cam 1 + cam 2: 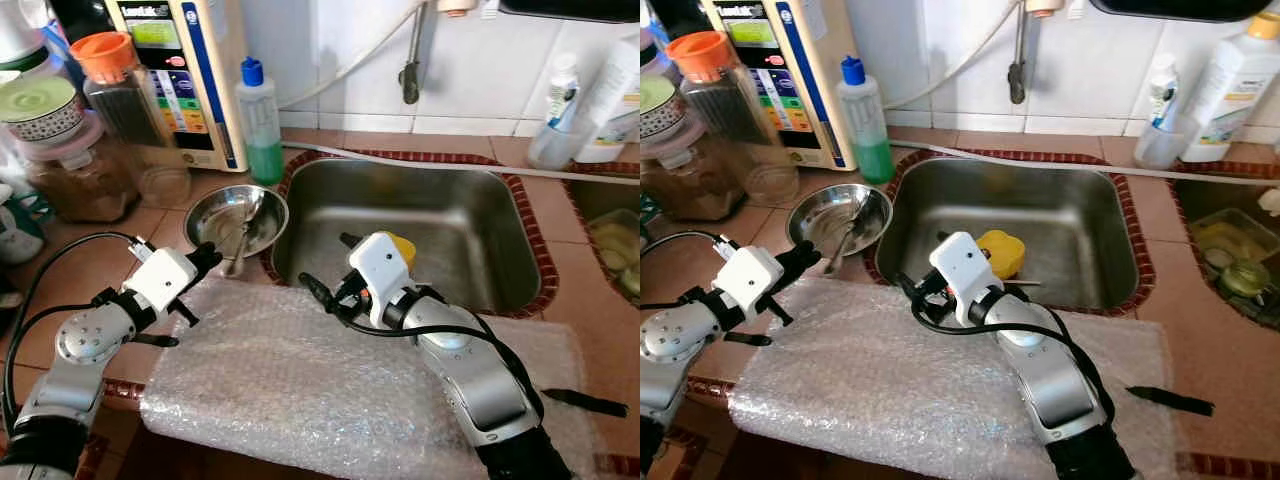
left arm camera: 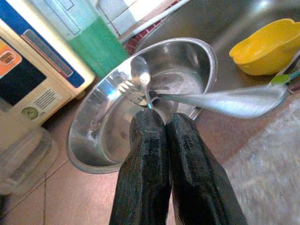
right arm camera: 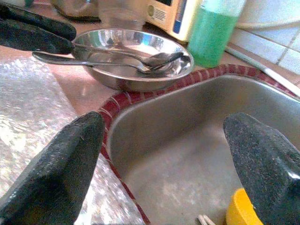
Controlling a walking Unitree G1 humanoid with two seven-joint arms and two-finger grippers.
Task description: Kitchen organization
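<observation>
A steel bowl (image 1: 215,215) sits on the counter left of the sink (image 1: 450,220), with a fork (image 2: 133,91) and a spoon (image 2: 225,103) lying in it. My left gripper (image 1: 211,256) is at the bowl's near rim, shut on the spoon's handle; the fork's handle sticks out over the rim beside it. Over the sink's near left corner my right gripper (image 1: 328,265) is open, with nothing between its fingers. A yellow dish (image 1: 1002,250) lies in the sink just past it.
Bubble wrap (image 1: 300,380) covers the counter's front. A green soap bottle (image 1: 262,130), a water filter box (image 1: 190,70) and jars (image 1: 120,90) crowd the back left. A black utensil (image 1: 590,402) lies at the right. A second basin (image 1: 1230,250) holds dishes.
</observation>
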